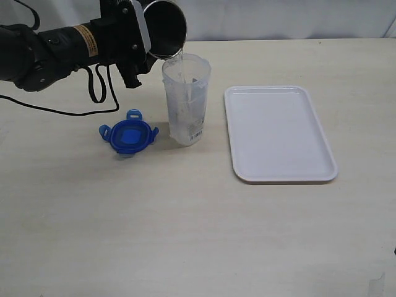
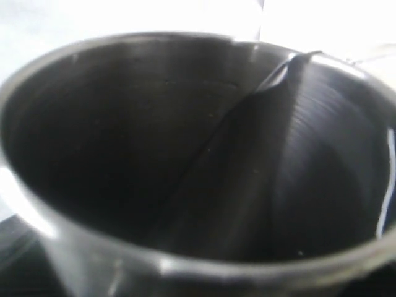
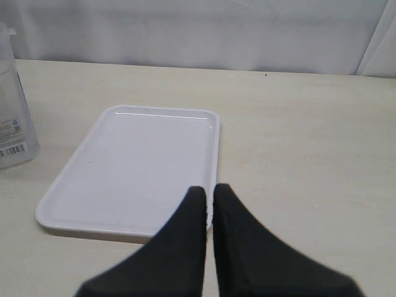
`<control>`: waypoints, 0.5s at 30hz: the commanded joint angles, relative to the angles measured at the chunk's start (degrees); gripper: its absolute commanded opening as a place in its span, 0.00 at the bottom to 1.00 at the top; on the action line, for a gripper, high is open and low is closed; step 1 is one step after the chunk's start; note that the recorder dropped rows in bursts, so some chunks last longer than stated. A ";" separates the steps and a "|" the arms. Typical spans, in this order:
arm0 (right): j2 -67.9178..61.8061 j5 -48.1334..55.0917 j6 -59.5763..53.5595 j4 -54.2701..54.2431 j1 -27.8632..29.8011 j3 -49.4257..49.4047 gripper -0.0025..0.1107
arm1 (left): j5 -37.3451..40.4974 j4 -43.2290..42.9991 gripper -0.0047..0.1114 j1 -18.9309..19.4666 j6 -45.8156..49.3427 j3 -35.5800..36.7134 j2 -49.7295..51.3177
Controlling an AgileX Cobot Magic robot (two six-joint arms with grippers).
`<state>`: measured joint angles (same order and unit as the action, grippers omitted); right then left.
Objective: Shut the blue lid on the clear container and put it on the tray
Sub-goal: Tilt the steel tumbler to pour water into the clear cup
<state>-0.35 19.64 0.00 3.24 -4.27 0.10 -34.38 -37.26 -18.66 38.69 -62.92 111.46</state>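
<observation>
The clear container (image 1: 185,102) stands upright and uncovered on the table, just left of the white tray (image 1: 278,133). The blue lid (image 1: 129,132) lies flat on the table to the container's left. My left gripper (image 1: 143,31) is shut on a steel cup (image 1: 166,28) tilted over the container's mouth, and a thin stream of water (image 1: 181,65) runs from it into the container. The cup's dark inside (image 2: 185,154) fills the left wrist view and hides the fingers. My right gripper (image 3: 209,189) is shut and empty, held well above the table. The container's edge (image 3: 12,117) shows there too.
A black cable (image 1: 93,93) from the left arm loops over the table behind the lid. A pale backdrop (image 1: 278,18) closes the far edge of the table. The tray holds nothing.
</observation>
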 commanded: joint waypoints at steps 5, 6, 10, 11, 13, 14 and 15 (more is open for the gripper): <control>0.35 -0.05 0.00 0.11 -0.22 -0.10 0.06 | -3.64 0.87 0.04 -0.08 0.45 -0.72 -1.36; 0.35 -0.05 0.00 0.11 -0.22 -0.10 0.06 | -3.64 0.97 0.04 -0.08 0.43 -0.72 -1.36; 0.35 -0.05 0.00 0.11 -0.22 -0.10 0.06 | -3.64 0.97 0.04 -0.08 0.43 -0.72 -1.36; 0.35 -0.05 0.00 0.11 -0.22 -0.10 0.06 | -3.64 0.97 0.04 -0.08 0.43 -0.72 -1.36; 0.35 -0.05 0.00 0.11 -0.22 -0.10 0.06 | -3.64 0.97 0.04 -0.08 -0.16 -0.72 -1.36; 0.35 -0.05 0.00 0.11 -0.22 -0.10 0.06 | -3.64 0.97 0.04 -0.08 -1.28 -0.72 -1.36; 0.35 -0.05 0.00 0.11 -0.22 -0.10 0.06 | -3.64 0.97 0.04 -0.08 -2.56 -0.72 -1.36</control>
<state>-0.35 19.64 0.00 3.24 -4.27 0.10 -34.38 -37.26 -18.66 38.26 -62.92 111.46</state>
